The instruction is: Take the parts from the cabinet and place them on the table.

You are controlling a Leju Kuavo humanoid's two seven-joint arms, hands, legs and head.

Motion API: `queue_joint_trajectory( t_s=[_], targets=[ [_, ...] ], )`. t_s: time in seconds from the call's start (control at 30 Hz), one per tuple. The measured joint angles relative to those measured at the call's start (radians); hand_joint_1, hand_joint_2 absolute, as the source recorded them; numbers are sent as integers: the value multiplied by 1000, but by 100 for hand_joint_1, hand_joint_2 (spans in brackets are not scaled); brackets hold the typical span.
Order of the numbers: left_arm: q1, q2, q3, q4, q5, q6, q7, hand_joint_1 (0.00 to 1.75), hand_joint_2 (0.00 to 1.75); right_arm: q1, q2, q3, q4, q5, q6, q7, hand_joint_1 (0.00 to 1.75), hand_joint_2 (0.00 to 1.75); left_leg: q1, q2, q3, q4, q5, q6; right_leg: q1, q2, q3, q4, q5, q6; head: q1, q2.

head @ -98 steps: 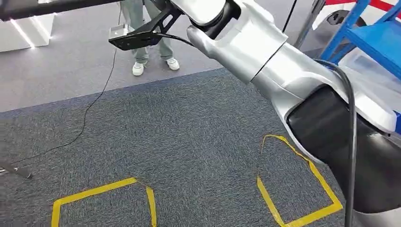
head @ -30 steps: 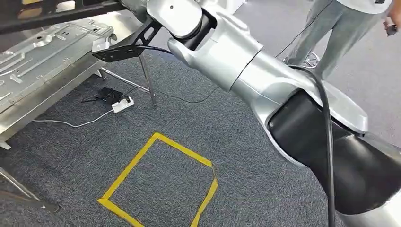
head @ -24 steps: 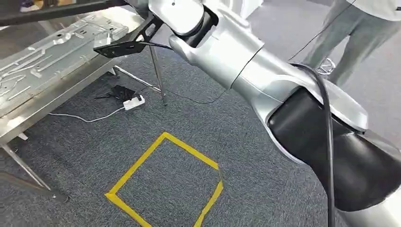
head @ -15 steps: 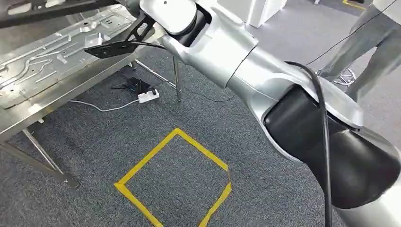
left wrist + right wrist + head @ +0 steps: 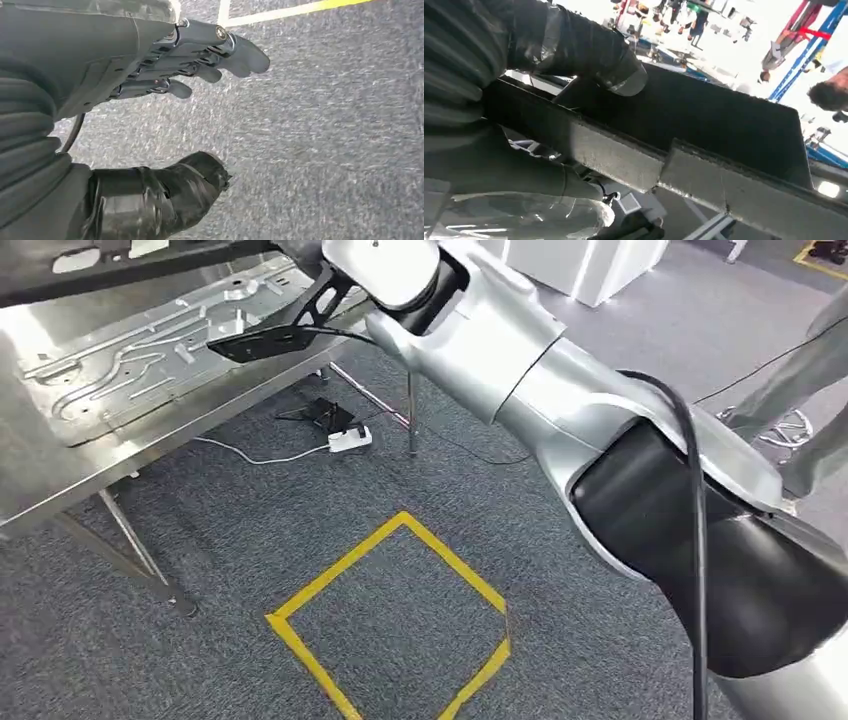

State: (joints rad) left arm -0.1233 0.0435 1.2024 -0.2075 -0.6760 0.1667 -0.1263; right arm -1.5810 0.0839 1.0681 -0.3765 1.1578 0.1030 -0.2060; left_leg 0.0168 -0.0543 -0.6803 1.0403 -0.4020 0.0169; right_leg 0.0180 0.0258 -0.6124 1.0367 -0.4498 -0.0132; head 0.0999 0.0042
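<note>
The left hand (image 5: 165,65) hangs over grey carpet (image 5: 300,540) with fingers apart, holding nothing, near a yellow tape square (image 5: 390,625), while beyond it the right hand (image 5: 549,55) grips a long dark part (image 5: 704,150) raised above the steel table (image 5: 60,460) bearing a stamped metal panel (image 5: 140,350).

- Even, bright indoor light in the head view; the steel table (image 5: 60,475) shows soft glare.
- Carpet (image 5: 325,125) in the left wrist view is streaked with motion blur.
- Right wrist view: background blown out white, the dark part (image 5: 704,130) underexposed and soft.
</note>
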Motion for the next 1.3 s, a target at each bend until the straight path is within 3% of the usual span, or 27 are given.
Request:
queue_joint_trajectory(
  t_s=[0.2, 0.5, 0.57, 0.6, 0.63, 0.67, 0.73, 0.77, 0.8, 0.83, 0.9, 0.93, 0.97, 1.0, 1.07, 1.1, 1.13, 1.17, 1.23, 1.27, 1.3],
  targets=[
    [1, 2, 0, 0, -6, 0, -7, 0, 175, 0, -8, 0, -2, 6, 0, 3, 175, 175, -1, 0, 10, -15, 8, -7, 0, 3, 2, 0, 3, -9, 0, 0],
    [0, 2, 0, -1, -7, 0, -10, 0, 175, 0, -14, 0, -2, 7, 0, 6, 175, 175, -1, 1, 13, -21, 9, -11, -2, 4, 2, -1, 3, -13, 0, 0],
    [0, 3, 0, -2, -8, 4, -11, 0, 175, -1, -14, 0, -3, 7, 0, 7, 175, 175, -5, 3, 27, -41, 3, 12, -6, 7, 15, -27, 6, -3, -2, 0],
    [1, 3, 0, -2, -9, 6, -11, 0, 175, 0, -17, 0, -4, 7, 0, 10, 175, 175, 10, 7, 58, -88, 23, 15, 0, 6, 23, -28, 7, -2, 2, 0],
    [1, 3, 0, -2, -10, 8, -10, 0, 175, 0, -19, -1, -4, 9, 0, 11, 175, 175, 6, 9, 79, -107, 26, 15, -2, -3, 20, -12, -3, 3, 6, 0],
    [0, 3, 0, -2, -10, 9, -10, 0, 175, -5, -21, -1, -4, 10, 0, 15, 175, 175, 7, 11, 87, -115, 28, 22, -6, -6, -7, 44, -37, 8, 2, 0],
    [-1, 4, 0, -4, -12, 11, -8, 0, 175, -5, -21, -1, -4, 11, 0, 17, 175, 175, 5, 16, 92, -112, 21, 17, -20, -11, -86, 189, -96, 18, 2, 0],
    [-1, 3, 0, -4, -12, 11, -7, 0, 175, 0, -22, -1, -4, 12, 0, 17, 175, 175, 8, 17, 93, -108, 14, 13, -28, -12, -119, 239, -104, 25, 3, 0],
    [0, 3, 0, -4, -12, 12, -7, 0, 175, 5, -22, -1, -4, 12, 1, 17, 175, 175, 12, 16, 94, -100, 8, 7, -36, -13, -127, 239, -89, 32, 3, 0],
    [1, 3, 0, -4, -12, 13, -7, 0, 175, 7, -24, -1, -4, 12, 1, 17, 175, 175, 17, 15, 93, -89, -1, -1, -45, -14, -111, 196, -52, 42, 4, 0],
    [2, 3, 0, -4, -12, 14, -7, 0, 175, 6, -27, -2, -4, 12, 1, 17, 175, 175, 27, 12, 91, -56, -27, -19, -65, -15, -40, 44, 35, 62, 4, 0],
    [3, 6, 0, -5, -13, 15, -7, 0, 175, 8, -31, -2, -3, 12, 1, 18, 175, 175, 32, 10, 86, -37, -43, -30, -67, -2, -27, 18, 16, 71, 3, 0],
    [0, 9, 0, -6, -14, 16, -6, 0, 175, 6, -29, -2, -6, 12, 1, 18, 175, 175, 27, 8, 76, -14, -56, -44, -58, 6, -23, 16, 10, 57, 3, 0],
    [0, 8, 0, -6, -14, 16, -6, 0, 175, 9, -29, -2, -6, 12, 1, 18, 175, 175, 31, 5, 75, -18, -51, -51, -52, 1, -25, 29, 10, 40, 2, 0],
    [1, 5, 0, -6, -15, 21, 2, 0, 175, 7, -29, -2, -7, 13, 1, 18, 175, 175, 38, 1, 79, -25, -50, -59, -45, -2, -27, 30, 6, 26, 0, 0],
    [0, 2, 0, -6, -13, 23, 8, 0, 175, 3, -28, -2, -8, 16, 1, 18, 175, 175, 40, 4, 76, -23, -56, -64, -49, -6, -21, 23, 7, 16, 0, 0],
    [1, 2, 1, -6, -11, 26, 12, 0, 175, 3, -28, -2, -7, 18, 1, 18, 175, 175, 38, 29, 67, 1, -66, -63, -48, -8, -14, 20, 6, 10, -3, 0],
    [0, 1, 1, -6, -8, 31, 16, 0, 175, 1, -28, -3, -7, 20, 1, 18, 175, 175, 35, 44, 39, 55, -87, -59, -45, -10, -8, 16, 3, 4, -6, 0],
    [-3, 1, 1, -6, -10, 35, 18, 0, 175, 2, -27, -3, -7, 24, 1, 14, 175, 175, 29, 48, -48, 209, -135, -53, -36, -13, 1, 14, -3, -7, -7, 0],
    [-2, 1, 1, -7, -13, 36, 17, 0, 175, 6, -27, -3, -7, 24, 2, 10, 175, 175, 26, 48, -87, 267, -144, -49, -32, -14, 6, 14, -9, -10, -8, 0],
    [-2, 1, 1, -6, -13, 36, 17, 0, 175, 10, -27, -3, -7, 26, 2, 7, 175, 175, 22, 48, -112, 284, -128, -43, -28, -15, 13, 14, -14, -12, -8, 0]
  ],
)
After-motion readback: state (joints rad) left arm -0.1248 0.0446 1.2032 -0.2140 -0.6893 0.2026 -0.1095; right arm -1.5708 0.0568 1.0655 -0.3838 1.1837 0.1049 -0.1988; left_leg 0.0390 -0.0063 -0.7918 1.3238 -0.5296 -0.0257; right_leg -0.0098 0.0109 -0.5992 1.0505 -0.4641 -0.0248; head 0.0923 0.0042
